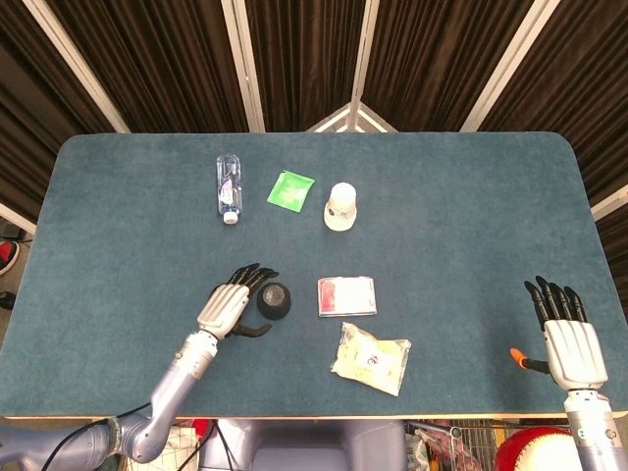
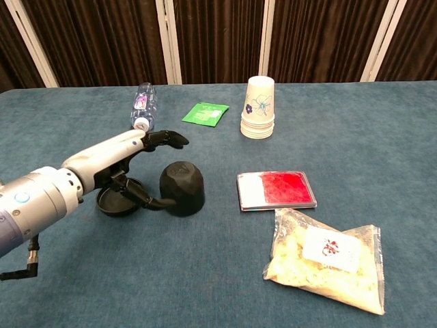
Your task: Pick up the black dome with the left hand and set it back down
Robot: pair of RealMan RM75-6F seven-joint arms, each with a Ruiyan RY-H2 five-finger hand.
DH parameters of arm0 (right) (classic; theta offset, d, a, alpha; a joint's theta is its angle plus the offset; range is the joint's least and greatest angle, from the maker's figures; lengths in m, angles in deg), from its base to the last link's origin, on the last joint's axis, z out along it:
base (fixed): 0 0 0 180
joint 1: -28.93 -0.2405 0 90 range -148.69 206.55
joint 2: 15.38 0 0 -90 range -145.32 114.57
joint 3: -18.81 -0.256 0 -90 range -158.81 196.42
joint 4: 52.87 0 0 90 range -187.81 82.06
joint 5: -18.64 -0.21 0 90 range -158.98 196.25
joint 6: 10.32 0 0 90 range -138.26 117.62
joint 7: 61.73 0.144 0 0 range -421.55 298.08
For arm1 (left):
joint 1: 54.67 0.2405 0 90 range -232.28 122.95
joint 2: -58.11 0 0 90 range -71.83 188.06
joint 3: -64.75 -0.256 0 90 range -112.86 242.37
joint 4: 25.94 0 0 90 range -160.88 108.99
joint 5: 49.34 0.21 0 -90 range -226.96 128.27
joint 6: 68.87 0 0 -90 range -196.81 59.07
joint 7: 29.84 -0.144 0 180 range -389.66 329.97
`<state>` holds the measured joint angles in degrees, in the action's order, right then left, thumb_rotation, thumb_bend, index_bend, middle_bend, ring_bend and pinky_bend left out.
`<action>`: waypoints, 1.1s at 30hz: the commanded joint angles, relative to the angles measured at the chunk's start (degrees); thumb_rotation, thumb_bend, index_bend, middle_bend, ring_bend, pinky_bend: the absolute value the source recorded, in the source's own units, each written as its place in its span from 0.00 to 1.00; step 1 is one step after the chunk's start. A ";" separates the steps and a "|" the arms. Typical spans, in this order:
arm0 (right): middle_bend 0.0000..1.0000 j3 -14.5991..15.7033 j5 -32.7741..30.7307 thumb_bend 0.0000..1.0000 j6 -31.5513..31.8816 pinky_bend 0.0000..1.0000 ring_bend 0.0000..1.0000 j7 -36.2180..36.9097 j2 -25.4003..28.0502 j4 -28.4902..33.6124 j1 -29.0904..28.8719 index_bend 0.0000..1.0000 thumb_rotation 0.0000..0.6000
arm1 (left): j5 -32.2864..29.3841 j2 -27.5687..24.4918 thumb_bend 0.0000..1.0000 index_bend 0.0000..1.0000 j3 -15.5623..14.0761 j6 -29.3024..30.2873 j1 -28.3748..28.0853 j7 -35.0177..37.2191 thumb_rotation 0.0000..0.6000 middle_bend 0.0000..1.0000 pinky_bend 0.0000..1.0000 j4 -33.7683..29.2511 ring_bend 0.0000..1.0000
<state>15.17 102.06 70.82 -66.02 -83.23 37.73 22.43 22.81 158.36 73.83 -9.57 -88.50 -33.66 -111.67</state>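
The black dome (image 1: 274, 298) (image 2: 182, 188) stands upright on the blue table (image 1: 442, 226), just left of the red-and-white box. My left hand (image 1: 231, 306) (image 2: 116, 160) lies on its left side. The fingers (image 2: 164, 139) are spread above and behind the dome and clear of it. The thumb (image 2: 151, 201) reaches low toward the dome's base; whether it touches I cannot tell. A flat black disc (image 2: 113, 200) lies under the left hand. My right hand (image 1: 569, 339) rests far off at the table's front right, fingers straight and apart, holding nothing.
A red-and-white box (image 1: 346, 295) (image 2: 276, 190) lies right of the dome, with a bag of pale snacks (image 1: 371, 357) (image 2: 326, 260) in front of it. At the back are a clear bottle (image 1: 229, 186), a green packet (image 1: 290, 189) and stacked paper cups (image 1: 340, 206).
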 commanded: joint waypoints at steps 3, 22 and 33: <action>0.02 -0.09 0.00 0.15 -0.20 0.01 0.04 0.00 -0.03 -0.09 -0.19 0.04 1.00 | 1.81 -0.90 0.24 0.06 -0.46 0.47 -0.36 -0.59 1.00 0.00 0.00 -1.33 0.00; 0.02 -0.34 0.71 0.15 1.55 0.01 0.04 -0.93 0.06 0.10 0.27 0.04 1.00 | 24.44 -17.76 0.31 0.27 -9.70 41.96 21.41 -19.99 1.00 0.13 0.00 -6.37 0.00; 0.02 -0.78 0.84 0.15 3.40 0.01 0.04 -1.37 0.89 1.26 1.02 0.04 1.00 | 14.77 -23.27 0.31 0.22 -8.83 43.06 28.12 -8.02 1.00 0.12 0.00 -1.98 0.00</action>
<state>14.35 102.76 74.07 -67.51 -82.48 38.89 23.36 39.42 136.68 64.77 34.49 -61.46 -41.26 -114.13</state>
